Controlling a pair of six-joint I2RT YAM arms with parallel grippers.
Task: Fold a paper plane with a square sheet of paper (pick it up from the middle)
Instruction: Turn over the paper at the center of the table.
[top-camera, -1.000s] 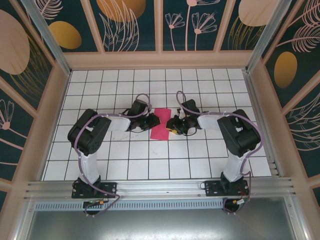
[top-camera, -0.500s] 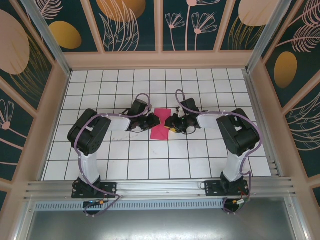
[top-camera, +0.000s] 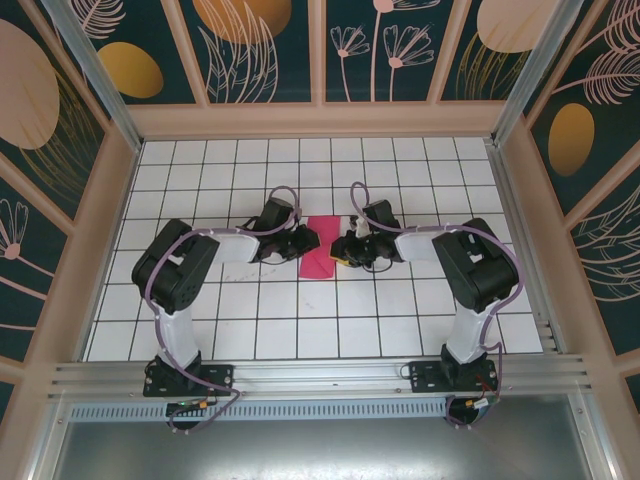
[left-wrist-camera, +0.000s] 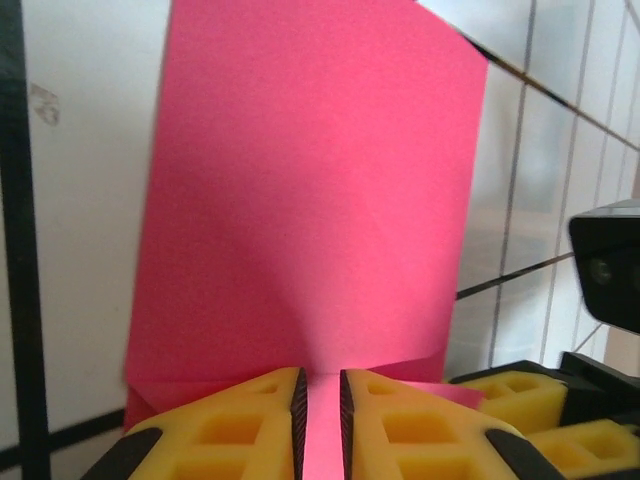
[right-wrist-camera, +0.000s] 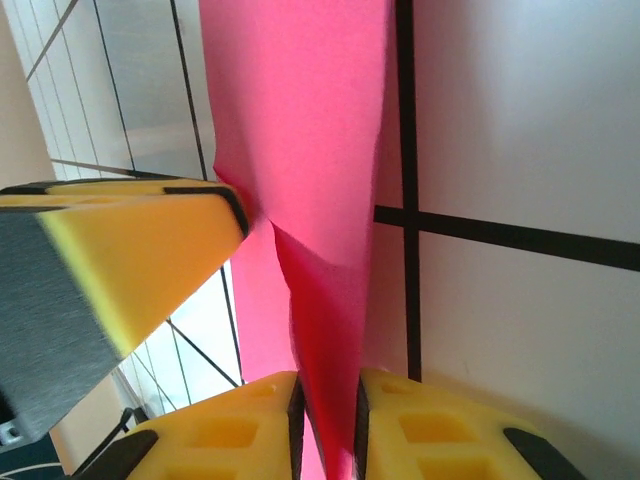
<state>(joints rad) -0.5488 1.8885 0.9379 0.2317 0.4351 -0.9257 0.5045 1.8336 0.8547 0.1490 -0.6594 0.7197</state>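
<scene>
our right gripper (right-wrist-camera: 325, 420) has just pinched shut on the right edge of the thin magenta-pink square sheet of paper (top-camera: 320, 250), joining our left gripper (left-wrist-camera: 321, 425), clamped on the opposite edge. the sheet sits between them on the white gridded table (top-camera: 250, 300), about as wide as a second ago, so we judge the lift can begin.

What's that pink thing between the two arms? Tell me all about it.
The pink paper is a thin, matte magenta sheet, folded into a narrow oblong, resting on the white gridded table. The left end effector pinches one long edge, the right end effector the opposite edge, puckering it into a ridge.
</scene>
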